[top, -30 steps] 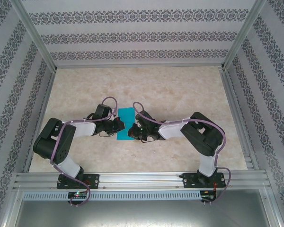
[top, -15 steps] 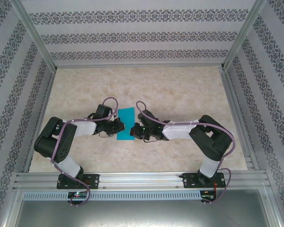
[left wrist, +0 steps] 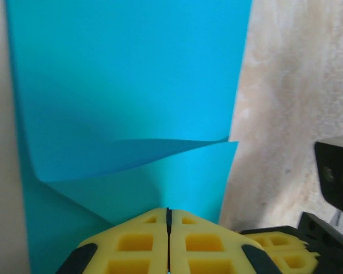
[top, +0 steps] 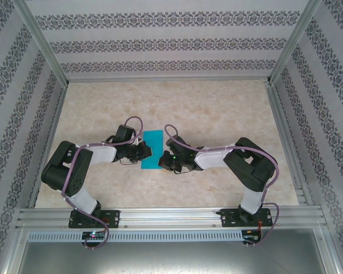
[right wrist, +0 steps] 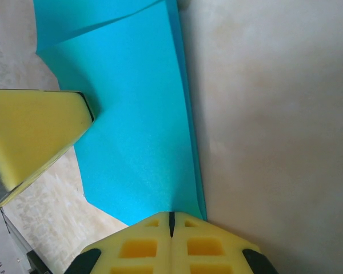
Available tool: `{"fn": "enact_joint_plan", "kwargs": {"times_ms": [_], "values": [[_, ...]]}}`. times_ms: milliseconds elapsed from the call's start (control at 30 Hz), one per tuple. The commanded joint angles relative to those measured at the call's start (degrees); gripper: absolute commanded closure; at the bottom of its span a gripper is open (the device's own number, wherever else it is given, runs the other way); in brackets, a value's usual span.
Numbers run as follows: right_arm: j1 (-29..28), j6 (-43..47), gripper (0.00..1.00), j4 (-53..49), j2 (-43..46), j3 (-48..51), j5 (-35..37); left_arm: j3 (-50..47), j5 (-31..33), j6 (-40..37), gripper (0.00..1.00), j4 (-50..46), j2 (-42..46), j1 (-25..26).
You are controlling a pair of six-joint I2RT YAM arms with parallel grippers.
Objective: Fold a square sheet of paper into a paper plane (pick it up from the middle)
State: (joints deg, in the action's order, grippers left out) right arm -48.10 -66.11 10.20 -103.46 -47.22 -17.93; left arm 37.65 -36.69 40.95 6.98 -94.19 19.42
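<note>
Folded thin teal-blue paper sheet (top: 152, 149) lies in the middle of the counter (top: 217, 108)
The left gripper (left wrist: 168, 216) and right gripper (right wrist: 171, 218) are both clenched at its left and right edges; it looks light, limp and easily creased, so pinch gently at the middle

I count one square sheet of paper (top: 152, 149), folded into perhaps two layers. The robot arms are two: the left arm (top: 68, 171) and the right arm (top: 248, 165). The grippers are also two, the left gripper (left wrist: 168, 211) and the right gripper (right wrist: 171, 215), each with two yellow fingers (right wrist: 137, 248). There is one table (top: 217, 108).
</note>
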Motion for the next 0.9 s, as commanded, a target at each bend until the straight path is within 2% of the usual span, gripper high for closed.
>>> {"fn": "enact_joint_plan", "kwargs": {"times_ms": [0,200,400,600,867], "values": [[0.37,-1.14,1.00,-1.68,-2.25,1.19,0.58,-1.36,-4.34,0.83,0.90,4.52,0.26,-0.34],[0.37,-1.46,1.00,-2.01,-2.36,1.53,0.56,-0.72,-4.55,0.32,0.91,3.83,-2.66,-0.35],[0.54,-0.20,1.00,-3.14,-0.82,1.36,0.13,2.09,0.15,-3.07,0.95,-5.85,-4.99,-0.33],[1.07,4.09,1.00,-2.81,2.18,-2.92,-1.17,1.99,0.47,-3.94,0.98,-7.83,-5.61,-0.28],[1.49,3.32,1.00,-3.24,-2.72,-3.72,-1.43,2.91,0.12,-4.71,0.99,-8.63,-5.60,-0.32]]}}
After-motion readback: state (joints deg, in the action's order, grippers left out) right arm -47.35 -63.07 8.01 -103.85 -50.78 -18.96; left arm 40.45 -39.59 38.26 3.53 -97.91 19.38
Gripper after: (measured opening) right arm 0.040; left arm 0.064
